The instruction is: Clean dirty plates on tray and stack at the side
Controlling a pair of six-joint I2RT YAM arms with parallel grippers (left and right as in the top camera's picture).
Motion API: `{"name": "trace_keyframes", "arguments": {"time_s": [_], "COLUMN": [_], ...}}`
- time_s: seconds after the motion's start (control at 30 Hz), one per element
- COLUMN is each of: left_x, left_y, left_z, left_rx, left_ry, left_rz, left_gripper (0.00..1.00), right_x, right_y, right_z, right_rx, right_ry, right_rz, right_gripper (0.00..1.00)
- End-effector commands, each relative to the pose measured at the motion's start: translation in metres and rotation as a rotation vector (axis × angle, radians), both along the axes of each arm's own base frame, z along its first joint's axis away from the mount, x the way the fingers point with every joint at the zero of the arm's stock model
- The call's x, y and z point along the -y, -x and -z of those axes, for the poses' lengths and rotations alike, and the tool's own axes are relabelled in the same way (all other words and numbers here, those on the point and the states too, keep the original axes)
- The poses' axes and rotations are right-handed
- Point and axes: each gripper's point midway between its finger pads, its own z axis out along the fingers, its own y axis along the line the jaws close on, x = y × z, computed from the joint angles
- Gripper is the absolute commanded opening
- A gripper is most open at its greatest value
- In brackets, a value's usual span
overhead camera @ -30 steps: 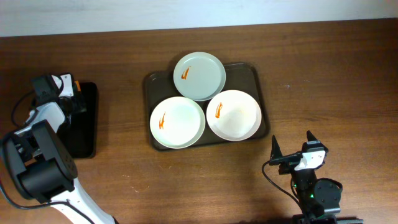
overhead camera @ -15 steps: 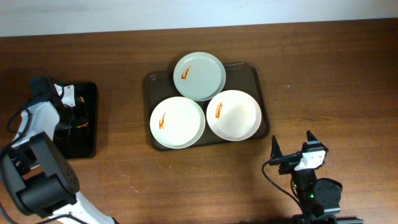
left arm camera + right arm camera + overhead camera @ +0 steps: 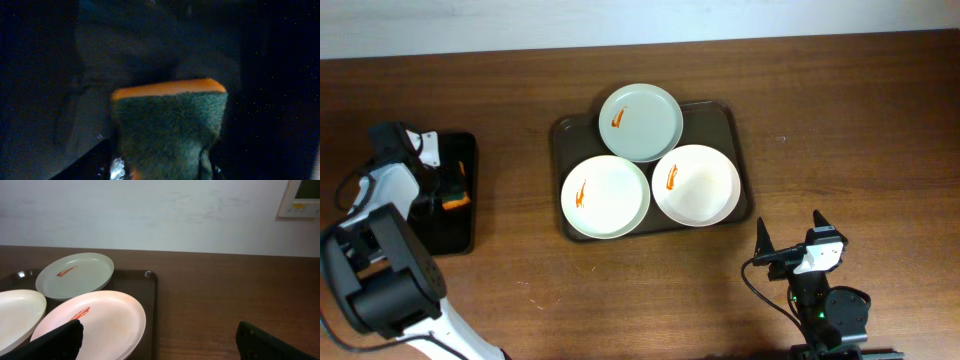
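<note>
Three smeared plates (image 3: 696,185) are sitting on the tray (image 3: 722,118), mid-desk (image 3: 860,120). The right jaws are gaping wide and empty near the front edge. The left jaws are hanging over a black tray (image 3: 460,235) — sponge (image 3: 170,125) right before them, grip impossible to tell.

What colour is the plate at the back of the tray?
The plate is pale green, clearest from overhead.
</note>
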Motion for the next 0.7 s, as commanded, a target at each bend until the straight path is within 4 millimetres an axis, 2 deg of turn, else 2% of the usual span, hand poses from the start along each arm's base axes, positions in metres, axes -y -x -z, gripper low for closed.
{"name": "trace_keyframes", "arguments": {"time_s": [0.0,0.07,0.1,0.13,0.17,0.2,0.3,0.4,0.57,0.63,0.67], "left_x": [0.007,0.006,0.006,0.006,0.006,0.006,0.006,0.006,0.008,0.02,0.026], "left_y": [0.002,0.0,0.0,0.0,0.0,-0.001,-0.001,-0.002,0.001,0.003,0.005], "left_z": [0.023,0.023,0.023,0.023,0.023,0.021,0.007,-0.031,-0.134,-0.175,-0.186], "left_rx": [-0.031,-0.025,-0.025,-0.025,-0.024,-0.019,-0.006,0.048,0.24,0.343,0.368], "left_ry": [0.048,0.046,0.046,0.046,0.046,0.044,0.039,0.015,-0.066,-0.054,-0.041], "left_rz": [0.014,0.014,0.014,0.014,0.014,0.014,0.015,0.015,0.021,0.056,0.07], "left_gripper": [0.57,0.55,0.45,0.28,0.04,0.0,0.0,0.0,0.0,0.0,0.0], "right_x": [0.003,0.003,0.002,0.003,0.003,0.002,0.002,0.003,0.003,0.003,0.002], "right_y": [0.0,0.0,0.0,0.0,0.0,0.0,0.0,0.0,0.0,0.0,0.0], "right_z": [0.004,0.004,0.004,0.004,0.004,0.004,0.003,0.003,0.004,0.003,0.003], "right_rx": [-0.009,-0.009,-0.009,-0.009,-0.009,-0.009,-0.009,-0.009,-0.009,-0.009,-0.009], "right_ry": [-0.003,-0.003,-0.003,-0.003,-0.003,-0.003,-0.003,-0.003,-0.003,-0.003,-0.003], "right_rz": [0.012,0.012,0.012,0.012,0.012,0.012,0.012,0.012,0.012,0.012,0.012], "right_gripper": [0.98,0.98,0.98,0.98,0.98,0.98,0.98,0.98,0.98,0.98,0.98]}}
